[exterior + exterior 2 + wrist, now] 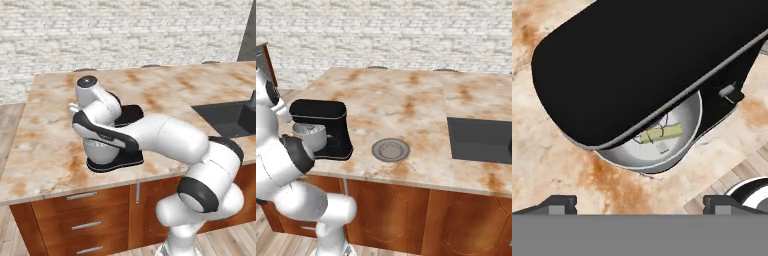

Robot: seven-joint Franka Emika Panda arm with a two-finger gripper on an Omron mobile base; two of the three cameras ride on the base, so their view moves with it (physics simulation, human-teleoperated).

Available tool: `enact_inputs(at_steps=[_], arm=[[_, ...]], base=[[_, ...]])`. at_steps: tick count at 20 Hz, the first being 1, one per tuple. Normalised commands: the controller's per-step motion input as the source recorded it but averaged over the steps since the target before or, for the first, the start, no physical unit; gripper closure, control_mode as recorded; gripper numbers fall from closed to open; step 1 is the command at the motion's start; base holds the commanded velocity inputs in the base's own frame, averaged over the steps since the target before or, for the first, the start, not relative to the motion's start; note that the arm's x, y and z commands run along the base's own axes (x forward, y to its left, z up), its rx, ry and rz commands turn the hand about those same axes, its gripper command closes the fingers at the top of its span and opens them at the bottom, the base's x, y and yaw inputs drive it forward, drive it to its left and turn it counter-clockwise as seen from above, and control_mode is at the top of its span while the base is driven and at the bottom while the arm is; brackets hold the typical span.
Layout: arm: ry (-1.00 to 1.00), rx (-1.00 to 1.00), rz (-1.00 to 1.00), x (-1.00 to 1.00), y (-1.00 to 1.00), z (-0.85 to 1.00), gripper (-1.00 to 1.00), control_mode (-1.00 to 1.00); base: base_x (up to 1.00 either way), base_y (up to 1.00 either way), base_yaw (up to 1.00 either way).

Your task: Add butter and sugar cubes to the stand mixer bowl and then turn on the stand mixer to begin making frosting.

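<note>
The glossy black stand mixer stands near the counter's front edge, and from above its head covers most of the stand mixer bowl. Inside the silver bowl lie a yellow stick of butter and a small white sugar cube by the wire whisk. A small grey lever sticks out of the mixer's neck. My gripper hovers above the mixer, open, its fingertips far apart with nothing between them. In the left base view my arm hides much of the mixer.
A flat round grey plate lies on the marble counter to the right of the mixer. A dark sink is set into the counter further right. Wooden drawers sit below the front edge.
</note>
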Motion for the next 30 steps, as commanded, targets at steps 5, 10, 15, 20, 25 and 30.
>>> enact_inputs(at_steps=[5,10,15,20,25,30], arm=[[-0.08,0.06,0.0,-1.0,-0.18,0.01,-1.0,-1.0],[0.01,0.26,0.0,-0.86,-0.92,0.46,1.0,-1.0],[-0.02,0.26,0.0,-0.14,-1.0,0.08,1.0,-1.0],[-0.14,0.26,0.09,-0.06,-1.0,0.0,1.0,-1.0],[-0.13,0.26,0.19,-0.01,-0.66,-0.23,1.0,-1.0],[-0.1,0.15,0.14,0.15,-0.02,-0.3,1.0,-1.0]], base=[[0.0,0.0,0.0],[0.0,0.0,0.0],[0.0,0.0,0.0],[0.0,0.0,0.0],[0.0,0.0,0.0],[0.0,0.0,0.0]])
